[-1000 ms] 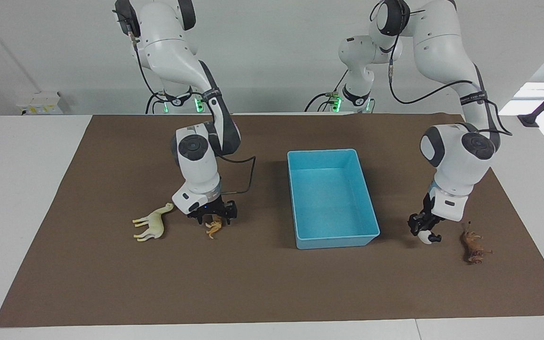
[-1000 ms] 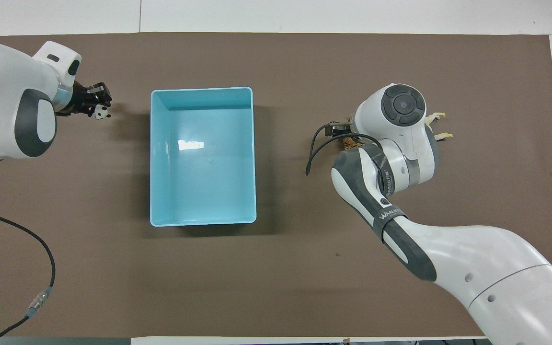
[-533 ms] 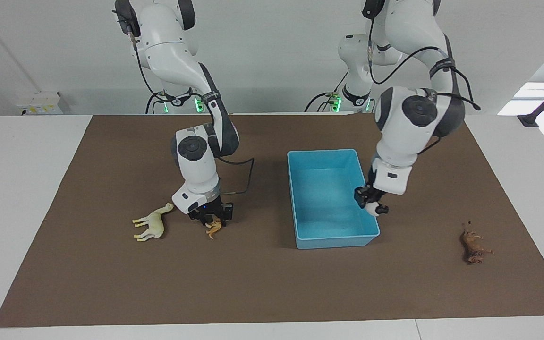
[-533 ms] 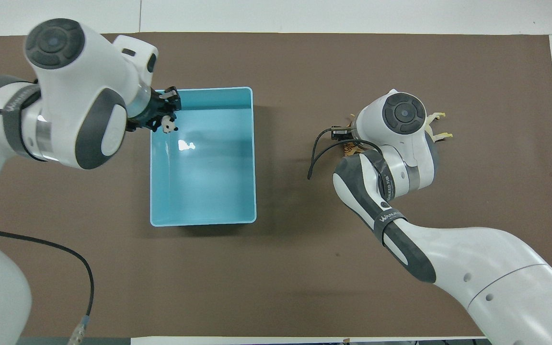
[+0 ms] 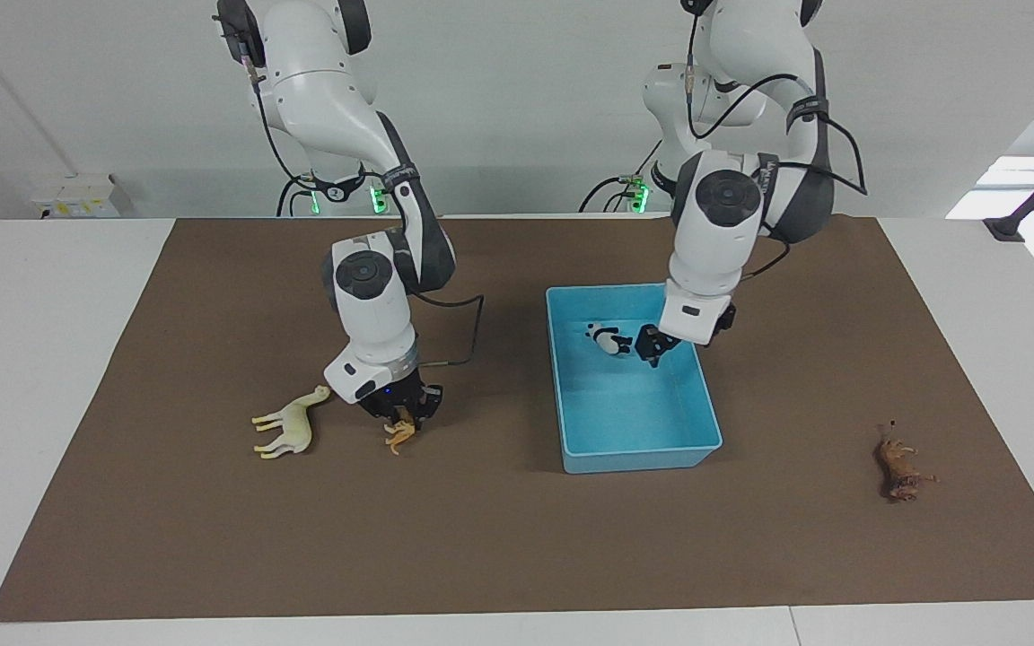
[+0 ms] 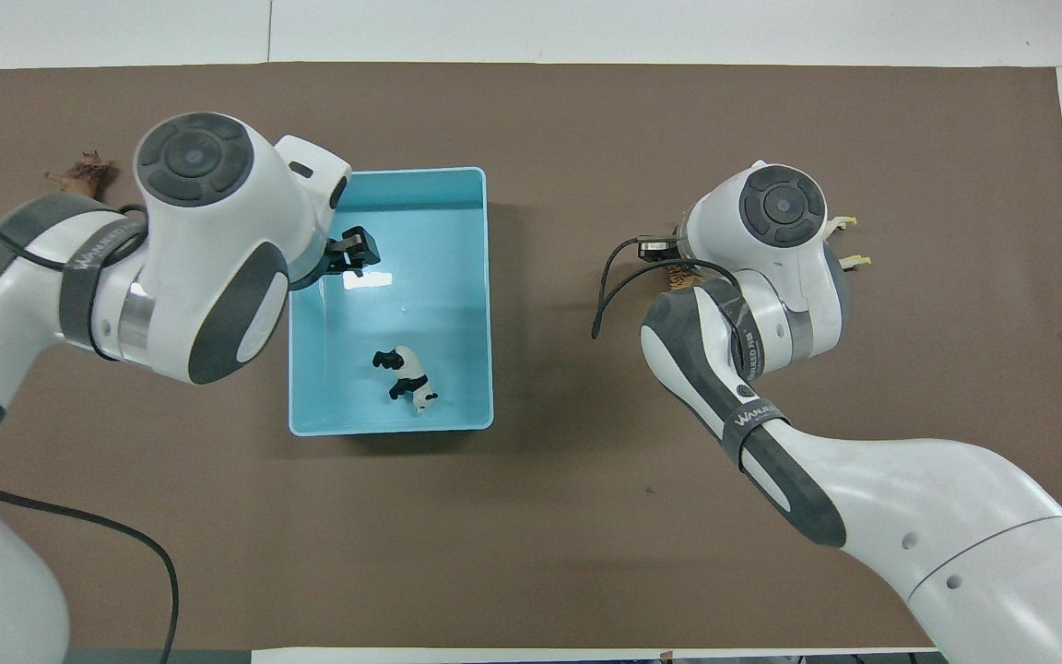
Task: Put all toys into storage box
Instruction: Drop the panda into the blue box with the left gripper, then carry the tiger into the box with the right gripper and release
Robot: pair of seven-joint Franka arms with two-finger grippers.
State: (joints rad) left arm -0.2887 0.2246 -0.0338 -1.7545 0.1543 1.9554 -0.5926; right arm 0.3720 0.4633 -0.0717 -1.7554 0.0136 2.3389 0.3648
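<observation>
Black-and-white plastic panda (image 6: 406, 378) lies in light blue plastic storage box (image 5: 698, 386), released; left gripper (image 5: 649, 344) over it, apparently empty w/ fingers spread. Right gripper (image 5: 402, 411) clamps small orange striped tiger (image 5: 398, 434) for lifting.

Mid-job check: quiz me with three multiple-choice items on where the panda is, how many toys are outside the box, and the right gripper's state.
1. The panda is: A in the box; B on the box's rim; C under the box.
2. Toys outside the box: A one; B two; C three.
3. The right gripper is: A open; B shut on nothing; C shut on the tiger.

Answers:
1. A, it shows inside the walls, apart from the open left gripper over the box.
2. C, the camel, tiger and lion are outside.
3. C, its fingertips pinch the tiger beside the camel.
</observation>
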